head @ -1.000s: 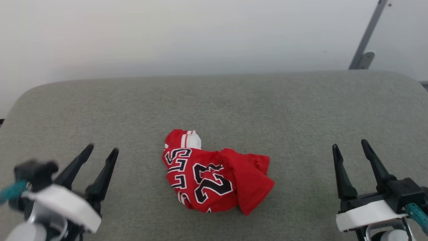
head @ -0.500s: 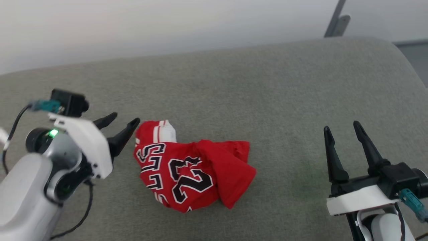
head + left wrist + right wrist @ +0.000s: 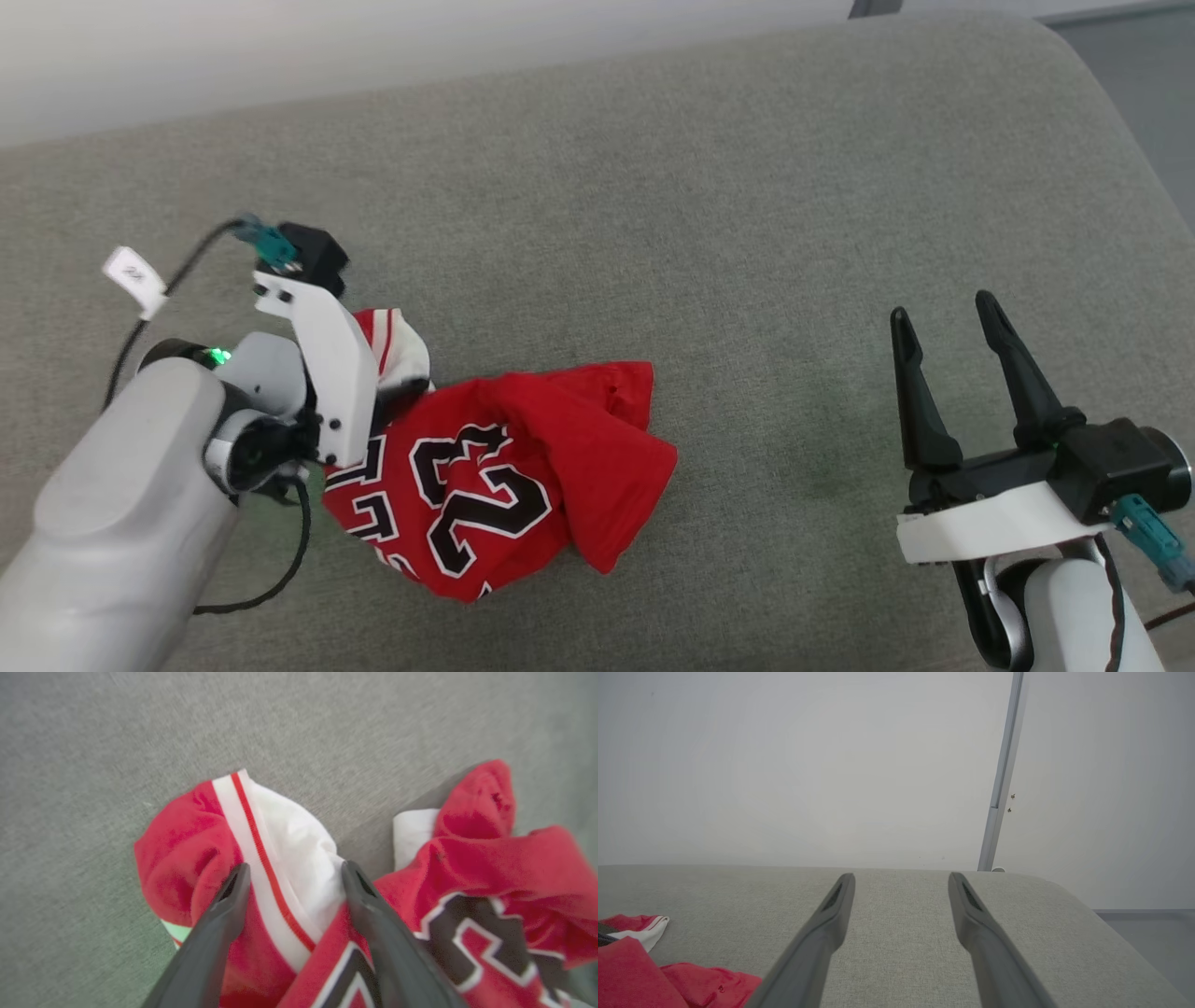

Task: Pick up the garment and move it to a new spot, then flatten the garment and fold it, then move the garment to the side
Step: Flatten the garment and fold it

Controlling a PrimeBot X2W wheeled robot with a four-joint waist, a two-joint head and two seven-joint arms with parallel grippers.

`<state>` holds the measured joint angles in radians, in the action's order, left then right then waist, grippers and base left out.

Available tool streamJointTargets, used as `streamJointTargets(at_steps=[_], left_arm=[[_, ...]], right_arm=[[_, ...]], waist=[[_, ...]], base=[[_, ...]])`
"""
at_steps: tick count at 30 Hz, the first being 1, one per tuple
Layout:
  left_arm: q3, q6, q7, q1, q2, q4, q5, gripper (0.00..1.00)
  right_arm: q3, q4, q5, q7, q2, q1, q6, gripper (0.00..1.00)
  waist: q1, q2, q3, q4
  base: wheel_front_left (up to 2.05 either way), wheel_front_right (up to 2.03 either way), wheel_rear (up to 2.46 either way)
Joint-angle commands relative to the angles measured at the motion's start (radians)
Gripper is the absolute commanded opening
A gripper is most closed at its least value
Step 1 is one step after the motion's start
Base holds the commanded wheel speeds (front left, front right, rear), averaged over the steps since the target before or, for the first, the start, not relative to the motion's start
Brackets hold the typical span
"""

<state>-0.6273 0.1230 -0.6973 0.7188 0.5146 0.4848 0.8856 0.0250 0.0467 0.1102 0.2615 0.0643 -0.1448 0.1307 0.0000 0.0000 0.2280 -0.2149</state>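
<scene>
The garment (image 3: 495, 467) lies crumpled on the grey padded table (image 3: 700, 187), a red top with black white-outlined "23" facing up and a white cuff at its left end. My left gripper (image 3: 397, 397) hangs over that end, its fingers mostly hidden behind its white bracket. In the left wrist view the left gripper (image 3: 292, 877) is open, its two fingers either side of the garment's (image 3: 187, 844) white cuff with the red stripe, touching or just above the cloth. My right gripper (image 3: 941, 310) stands open and empty over bare table at the right, well apart from the garment (image 3: 626, 970).
The table's rounded right edge (image 3: 1111, 121) drops to grey floor (image 3: 1153, 65). A pale wall with a metal pole (image 3: 1001, 774) stands behind the table. A cable with a white tag (image 3: 135, 275) trails from my left wrist.
The head camera has tilted down and to the right. My left arm has swung in from the front left onto the garment's cuff end. The right gripper has kept its place.
</scene>
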Motion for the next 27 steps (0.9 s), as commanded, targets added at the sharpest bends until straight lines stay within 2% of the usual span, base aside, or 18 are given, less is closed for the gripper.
streamJointTargets(at_steps=[1, 4, 5, 6, 10, 21, 27], left_arm=[[-0.022, 0.0, -0.018, 0.018, -0.003, 0.036, -0.021, 1.0], [-0.065, 0.003, -0.034, 0.034, -0.021, 0.103, -0.048, 1.0], [-0.077, 0.004, -0.034, 0.035, -0.025, 0.119, -0.05, 0.53], [-0.082, 0.006, -0.019, 0.042, -0.028, 0.126, -0.051, 0.0], [-0.086, 0.007, 0.03, 0.082, -0.011, 0.137, -0.042, 0.0], [-0.023, 0.006, 0.156, 0.15, 0.109, 0.069, -0.025, 0.0], [-0.044, 0.006, 0.2, 0.198, 0.105, -0.037, 0.0, 0.0]], right_arm=[[0.0, -0.004, -0.006, 0.006, -0.005, -0.015, 0.0, 1.0], [0.004, -0.006, -0.01, 0.006, -0.008, -0.029, 0.0, 1.0], [0.006, -0.007, -0.009, 0.006, -0.009, -0.032, 0.0, 1.0], [0.008, -0.008, -0.009, 0.006, -0.01, -0.034, 0.0, 1.0], [0.005, -0.014, -0.012, 0.006, -0.012, -0.044, 0.0, 1.0], [-0.021, -0.033, -0.023, 0.006, -0.013, -0.023, 0.0, 1.0], [-0.02, -0.033, -0.029, 0.006, -0.013, -0.016, 0.0, 1.0]], waist=[[0.0, 0.0, 0.017, -0.01], [0.0, 0.0, 0.03, -0.014], [0.0, 0.0, 0.034, -0.015], [0.0, 0.0, 0.039, -0.016], [0.0, 0.0, 0.045, -0.011], [0.0, 0.0, 0.034, 0.039], [0.0, 0.0, 0.017, 0.048]], base=[[0.0, 0.0, 0.0], [0.0, 0.0, 0.0], [0.0, 0.0, 0.0], [0.0, 0.0, 0.0], [0.0, 0.0, 0.0], [0.0, 0.0, 0.0], [0.0, 0.0, 0.0]])
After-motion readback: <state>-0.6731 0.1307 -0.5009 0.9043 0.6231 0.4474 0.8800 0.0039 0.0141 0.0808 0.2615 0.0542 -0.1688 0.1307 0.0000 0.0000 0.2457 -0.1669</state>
